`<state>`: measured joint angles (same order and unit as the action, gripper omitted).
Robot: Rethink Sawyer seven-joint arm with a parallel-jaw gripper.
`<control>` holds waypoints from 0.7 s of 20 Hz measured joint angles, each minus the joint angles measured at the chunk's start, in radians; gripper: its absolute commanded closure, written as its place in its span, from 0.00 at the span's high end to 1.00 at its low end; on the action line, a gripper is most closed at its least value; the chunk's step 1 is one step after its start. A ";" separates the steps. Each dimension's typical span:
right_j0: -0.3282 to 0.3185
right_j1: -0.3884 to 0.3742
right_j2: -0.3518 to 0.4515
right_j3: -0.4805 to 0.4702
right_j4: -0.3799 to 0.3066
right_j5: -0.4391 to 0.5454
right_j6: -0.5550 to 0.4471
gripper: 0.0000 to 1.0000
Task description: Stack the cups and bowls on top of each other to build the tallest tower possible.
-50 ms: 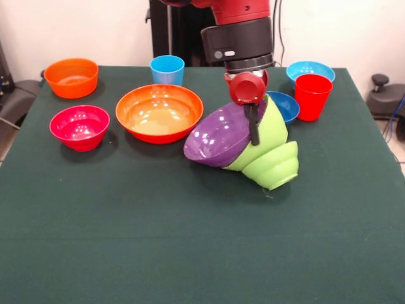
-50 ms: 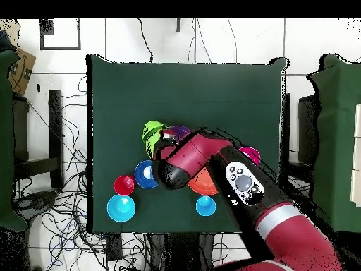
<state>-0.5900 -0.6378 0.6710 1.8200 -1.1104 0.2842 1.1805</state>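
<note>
A tilted pile of nested bowls lies on its side at mid-table: a purple bowl (image 1: pixel 218 136) inside a large lime green bowl (image 1: pixel 269 130), inside a smaller lime green bowl (image 1: pixel 275 166). My gripper (image 1: pixel 254 134) comes down from above and is shut on the pile's upper rim, one black finger crossing the purple and green edge. In the overhead view the arm covers most of the pile, leaving the lime green bowl (image 2: pixel 153 134) and the purple bowl (image 2: pixel 180 132) partly visible. Upright and apart are a red cup (image 1: pixel 312 96) and a light blue cup (image 1: pixel 167 69).
A large orange bowl (image 1: pixel 159 113) sits just left of the pile. A magenta-red bowl (image 1: pixel 80 126) and a small orange bowl (image 1: pixel 71 77) stand further left. A dark blue bowl (image 1: pixel 285 104) and a light blue bowl (image 1: pixel 310 68) flank the red cup on the green table (image 1: pixel 190 240).
</note>
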 measured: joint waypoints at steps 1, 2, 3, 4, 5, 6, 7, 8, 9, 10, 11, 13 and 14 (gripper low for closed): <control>0.003 0.000 -0.001 -0.002 0.000 0.000 0.000 0.00; 0.005 -0.001 -0.001 -0.004 0.000 0.000 0.000 0.00; 0.008 -0.001 -0.002 -0.006 0.000 0.000 0.000 0.00; 0.010 -0.002 -0.003 -0.008 0.000 0.000 0.000 0.00; 0.015 -0.003 -0.005 -0.010 0.001 -0.001 0.000 0.00; 0.017 -0.003 -0.006 -0.011 0.000 0.000 0.000 0.00; 0.019 -0.003 -0.006 -0.012 0.000 0.000 0.000 0.00; 0.022 -0.002 -0.007 -0.014 0.000 0.000 0.000 0.00; 0.023 -0.003 -0.008 -0.015 0.000 0.000 0.000 0.00; 0.025 -0.003 -0.009 -0.015 0.000 0.000 0.000 0.00; 0.028 -0.003 -0.011 -0.017 0.000 0.000 0.000 0.00; 0.035 -0.003 -0.017 -0.021 0.000 0.000 0.000 0.00; 0.037 -0.003 -0.021 -0.023 0.000 0.000 0.000 0.00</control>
<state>-0.5530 -0.6405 0.6504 1.7975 -1.1100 0.2839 1.1805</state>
